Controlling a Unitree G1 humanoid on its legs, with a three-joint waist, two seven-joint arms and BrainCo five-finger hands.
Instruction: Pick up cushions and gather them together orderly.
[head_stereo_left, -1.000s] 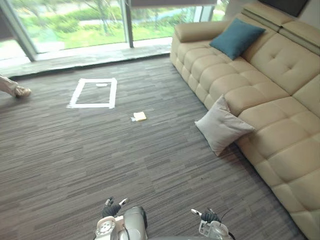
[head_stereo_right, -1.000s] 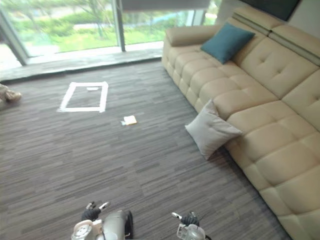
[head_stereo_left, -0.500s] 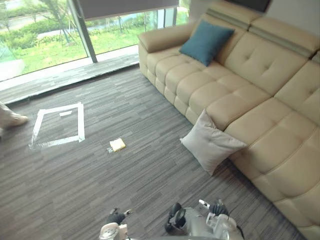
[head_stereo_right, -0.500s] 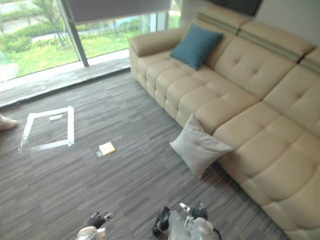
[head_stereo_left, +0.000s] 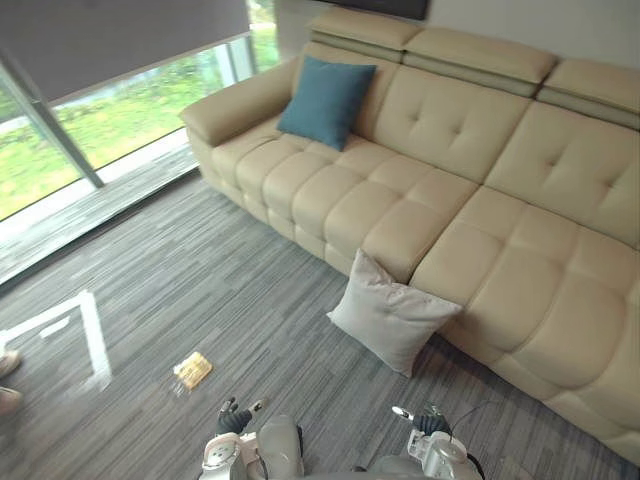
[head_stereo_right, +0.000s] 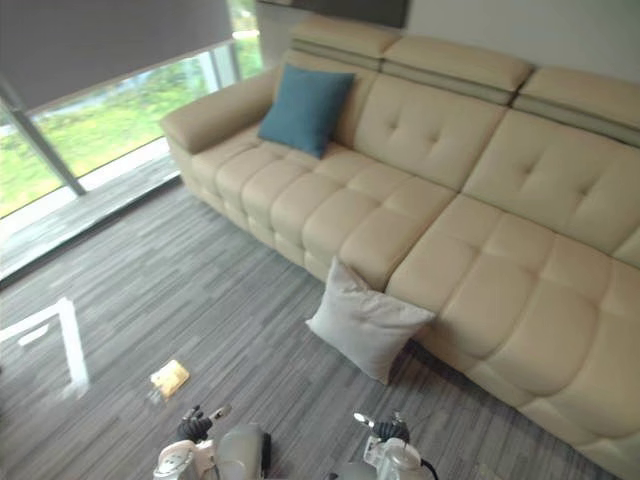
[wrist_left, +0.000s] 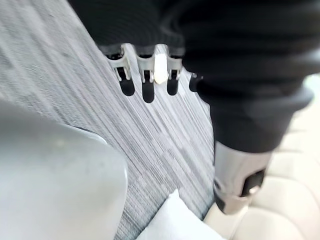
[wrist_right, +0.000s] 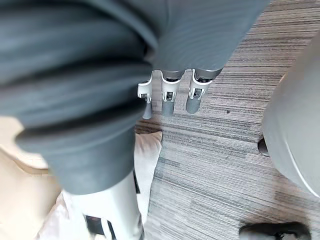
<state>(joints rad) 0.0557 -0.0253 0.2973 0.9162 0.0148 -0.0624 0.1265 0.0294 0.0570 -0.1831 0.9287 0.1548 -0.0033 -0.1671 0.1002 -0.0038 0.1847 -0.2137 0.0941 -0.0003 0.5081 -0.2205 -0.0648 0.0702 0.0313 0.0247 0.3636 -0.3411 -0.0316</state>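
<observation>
Far left on the carpet (head_stereo_left: 200, 270): white tape mark (head_stereo_left: 95, 340), partly out of frame. Next to it, small yellow flat item (head_stereo_left: 192, 369), can't tell what it is, prob. not part of the job.

L hand (head_stereo_left: 235, 418) hangs low at the bottom edge, well apart from both cushions. Its wrist view shows fingers (wrist_left: 146, 75) straight and slack, nothing in them, so it's empty and unclenched.

Blue cushion (head_stereo_left: 326, 100) is on the sofa (head_stereo_left: 520, 260), at the armrest end, upright and leaning on the backrest. It looks tidy already, so likely the gathering spot.

Grey cushion (head_stereo_left: 392, 318) is on the floor, tipped up on one edge w/ its back corner touching the sofa front, roughly below the seam between two seats. It sits nearer the R hand than the L.

R hand (head_stereo_left: 425, 420) is also low at the bottom edge, just short of the grey cushion. Wrist view: fingers (wrist_right: 167, 95) straight, relaxed, holding nothing.

Handling (my read): both cushions are soft, light and squashy, and the fabric is not slippery. No breakage risk. A one-point pinch would let them sag and swing. Best bet for the grey one is a hand on each side edge, mid-height, squeezing inward; alt. grab the raised top corner w/ fingers and thumb curled deep into the stuffing. The robot prob. has to step closer and bend first. Then lift it clear of the seat lip and set it upright beside the blue one, edges lined up.
</observation>
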